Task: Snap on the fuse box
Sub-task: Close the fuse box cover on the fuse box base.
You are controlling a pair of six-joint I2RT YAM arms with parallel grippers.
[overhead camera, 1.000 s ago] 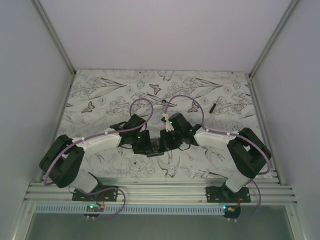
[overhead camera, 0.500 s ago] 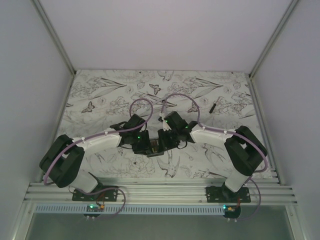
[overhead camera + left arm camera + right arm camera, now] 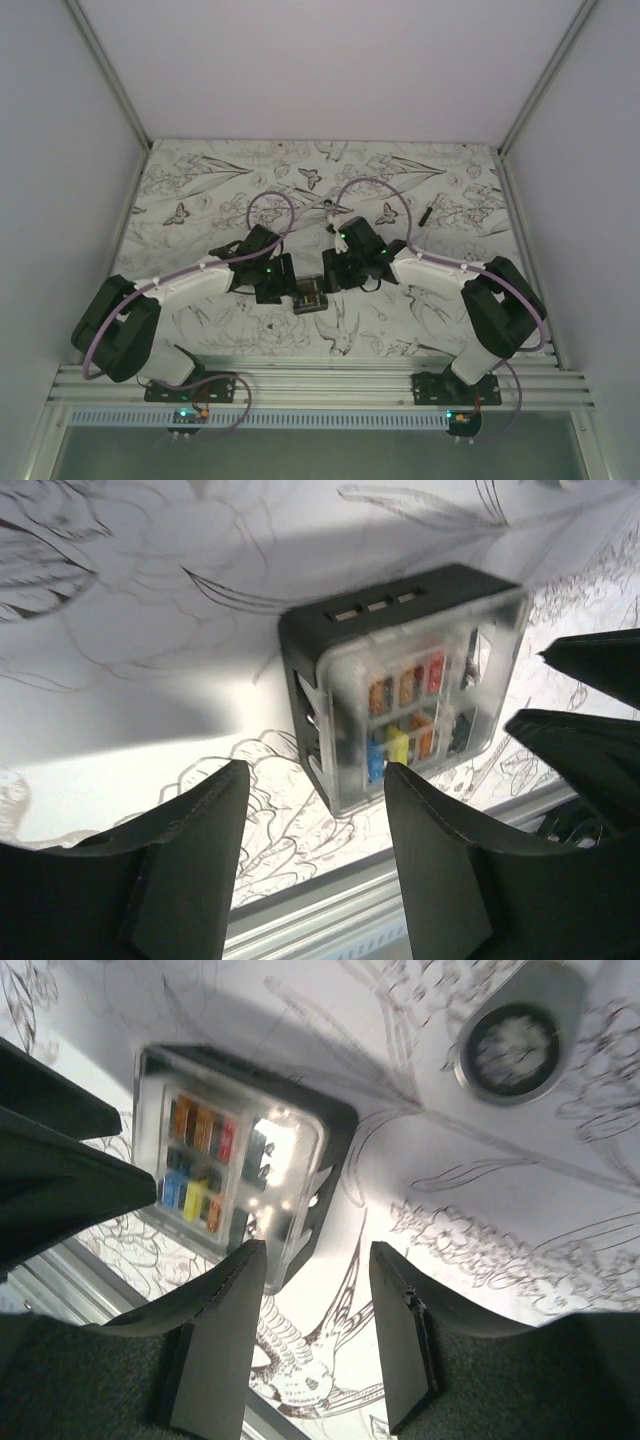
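Observation:
The fuse box [image 3: 312, 298] lies on the patterned table between the two arms, a black box with a clear cover over red, orange, yellow and blue fuses. In the left wrist view the fuse box [image 3: 410, 680] sits just beyond my left gripper [image 3: 315, 780], which is open and empty. In the right wrist view the fuse box [image 3: 240, 1170] is just ahead and left of my right gripper [image 3: 315, 1260], also open with nothing between its fingers. From above, the left gripper [image 3: 290, 292] and right gripper [image 3: 330, 283] flank the box without holding it.
The ring end of a silver wrench [image 3: 515, 1045] lies on the table beyond the box, seen from above as the wrench [image 3: 332, 206]. A thin black stick [image 3: 425, 213] rests at the back right. The table's metal front rail [image 3: 330, 905] is close in front of the box.
Both grippers have opened wider and drawn back from the fuse box, the left arm to the left and the right arm to the right. The box now lies free between them.

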